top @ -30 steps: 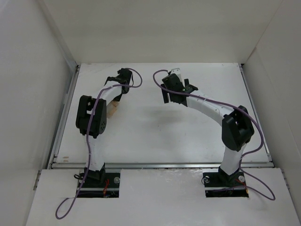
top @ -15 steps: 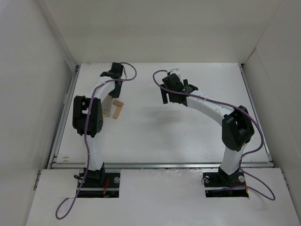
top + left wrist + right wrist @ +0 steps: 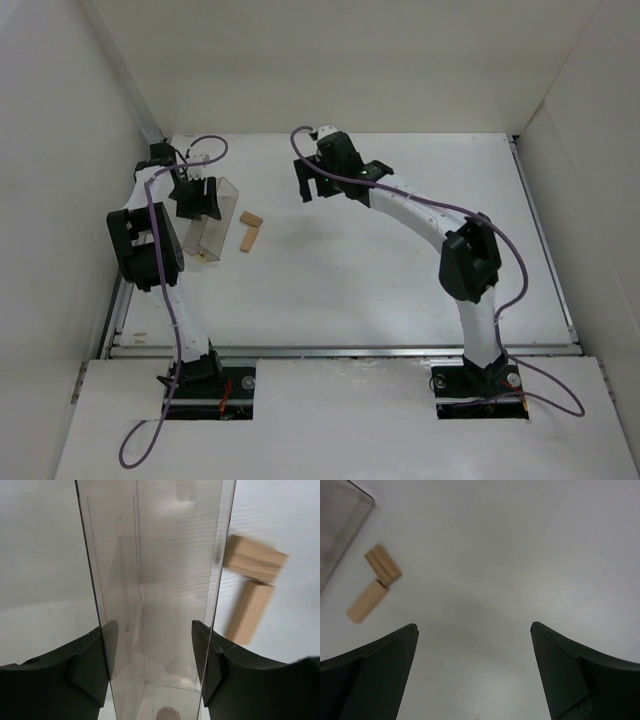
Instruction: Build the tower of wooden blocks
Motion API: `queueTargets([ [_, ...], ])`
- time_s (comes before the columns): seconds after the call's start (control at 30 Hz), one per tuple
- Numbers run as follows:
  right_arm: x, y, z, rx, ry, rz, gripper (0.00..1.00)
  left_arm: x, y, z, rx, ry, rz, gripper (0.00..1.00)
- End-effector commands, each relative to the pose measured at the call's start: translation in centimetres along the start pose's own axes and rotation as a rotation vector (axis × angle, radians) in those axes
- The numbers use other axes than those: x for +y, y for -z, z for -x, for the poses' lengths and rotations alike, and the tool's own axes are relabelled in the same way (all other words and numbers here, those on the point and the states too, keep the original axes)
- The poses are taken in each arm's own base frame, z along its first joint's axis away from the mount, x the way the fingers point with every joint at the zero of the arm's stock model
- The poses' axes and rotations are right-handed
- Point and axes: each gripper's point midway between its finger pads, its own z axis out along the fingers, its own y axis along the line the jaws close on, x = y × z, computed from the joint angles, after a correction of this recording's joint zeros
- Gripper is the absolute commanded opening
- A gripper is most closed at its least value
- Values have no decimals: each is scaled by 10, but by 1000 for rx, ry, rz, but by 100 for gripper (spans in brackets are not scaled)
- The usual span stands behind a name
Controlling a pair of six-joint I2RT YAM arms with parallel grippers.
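Two light-tan wood blocks (image 3: 248,230) lie on the white table, the short one across the far end of the long one, touching like a small T. They also show in the left wrist view (image 3: 252,585) and the right wrist view (image 3: 375,582). My left gripper (image 3: 195,195) is shut on a clear plastic container (image 3: 212,222) and holds it just left of the blocks; its fingers (image 3: 207,655) press both of the container's walls (image 3: 155,580). My right gripper (image 3: 318,188) is open and empty, hovering right of the blocks (image 3: 475,630).
White walls enclose the table on the left, back and right. A small tan piece (image 3: 207,254) shows at the container's near end. A corner of the container (image 3: 340,515) shows in the right wrist view.
My left arm has turned and moved slightly left with the clear container. My right arm has moved left toward the blocks, still open.
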Motion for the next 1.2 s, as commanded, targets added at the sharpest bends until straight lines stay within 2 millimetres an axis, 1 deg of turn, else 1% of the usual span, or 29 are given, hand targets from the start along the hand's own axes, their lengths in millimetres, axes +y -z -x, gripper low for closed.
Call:
queueTargets([
  [0.0, 61, -14, 37, -82, 66, 106, 100, -16, -4, 0, -22, 22, -259, 22],
  [0.03, 64, -43, 18, -33, 88, 85, 100, -8, -4, 1, -27, 49, -272, 22],
  [0.07, 68, -52, 18, -33, 115, 65, 100, 13, -10, -6, -19, 124, -272, 23],
  [0.1, 84, -48, 37, -74, 120, 77, 100, 21, -11, -10, -14, 154, -279, 23],
  [0.13, 88, -57, 33, -71, 136, 71, 100, 28, -14, -15, -4, 197, -278, 23],
  [0.17, 88, -77, 17, -43, 142, 64, 100, 37, -18, -13, 3, 233, -278, 25],
  [0.2, 96, -81, 16, -51, 147, 76, 100, 44, -17, -16, 5, 261, -289, 28],
  [0.27, 105, -86, 10, -42, 127, 121, 97, 43, -17, -18, 20, 260, -295, 37],
  [0.3, 115, -84, 9, -45, 97, 143, 97, 43, -21, -18, 32, 247, -279, 41],
  [0.37, 125, -88, 0, -30, 72, 164, 94, 45, -21, -19, 37, 247, -268, 43],
  [0.4, 124, -93, -3, -29, 46, 152, 94, 43, -20, -15, 28, 230, -257, 43],
  [0.43, 133, -90, 3, -53, 48, 168, 94, 44, -21, -16, 34, 238, -245, 47],
  [0.47, 140, -93, -2, -53, 40, 169, 93, 45, -18, -12, 18, 230, -240, 47],
  [0.6, 149, -105, 2, -89, -35, 160, 92, 49, -20, -11, 37, 206, -179, 52],
  [0.63, 148, -112, -4, -80, -75, 148, 92, 52, -20, -9, 41, 191, -147, 54],
  [0.7, 149, -111, -10, -52, -100, 150, 92, 51, -11, -3, 32, 162, -117, 54],
  [0.77, 149, -104, -8, -44, -120, 148, 92, 57, 11, 16, -41, 123, -50, 54],
  [0.8, 142, -102, -3, -51, -145, 141, 92, 61, 21, 25, -78, 105, -16, 56],
  [0.83, 137, -91, 4, -51, -164, 152, 92, 66, 29, 35, -125, 83, 22, 56],
  [0.87, 133, -84, 9, -48, -216, 168, 92, 68, 51, 47, -177, 52, 72, 59],
  [0.9, 126, -77, 21, -71, -253, 176, 92, 70, 64, 56, -215, 26, 100, 61],
  [0.93, 99, -81, 10, -43, -289, 132, 92, 65, 76, 68, -256, 2, 110, 63],
  [0.97, 92, -55, 37, -95, -324, 142, 92, 65, 88, 74, -282, -22, 132, 65],
  [1.0, 78, -47, 44, -115, -358, 125, 92, 56, 111, 87, -336, -63, 149, 69],
  [1.03, 53, -47, 38, -111, -374, 79, 92, 45, 119, 92, -356, -83, 129, 71],
  [1.07, 43, -23, 58, -155, -397, 75, 92, 35, 126, 96, -376, -112, 113, 72],
  [1.1, 30, -14, 65, -185, -409, 47, 92, 18, 140, 101, -409, -138, 74, 74],
  [1.13, 20, -7, 68, -197, -417, 26, 92, 4, 142, 105, -421, -175, 50, 77],
  [1.17, 2, -5, 60, -182, -414, -18, 93, -7, 143, 104, -415, -190, 38, 78],
])
